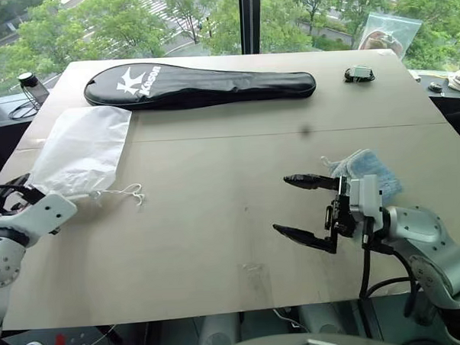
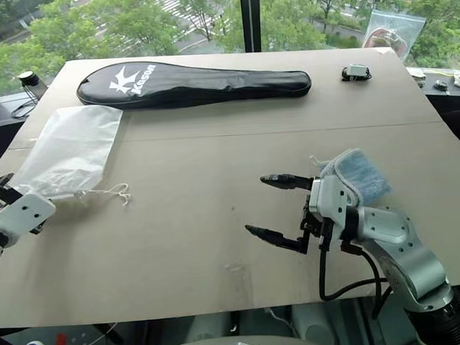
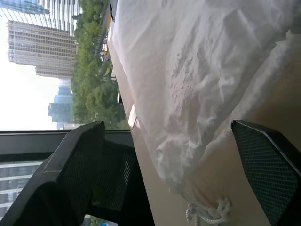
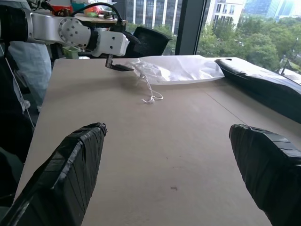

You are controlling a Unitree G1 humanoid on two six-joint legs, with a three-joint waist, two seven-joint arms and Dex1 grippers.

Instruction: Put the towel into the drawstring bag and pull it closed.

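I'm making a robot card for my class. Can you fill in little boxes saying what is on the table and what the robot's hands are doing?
table: pale wooden table top by a window
towel: small light-blue fluffy towel lying behind the right wrist, not held
bag: translucent white crinkly drawstring bag lying flat near the left edge, white cord trailing from its mouth
left gripper: open, at the bag's mouth end
right gripper: open, empty, pointing across the table toward the bag
other things: long black racket case with white logo at the far side
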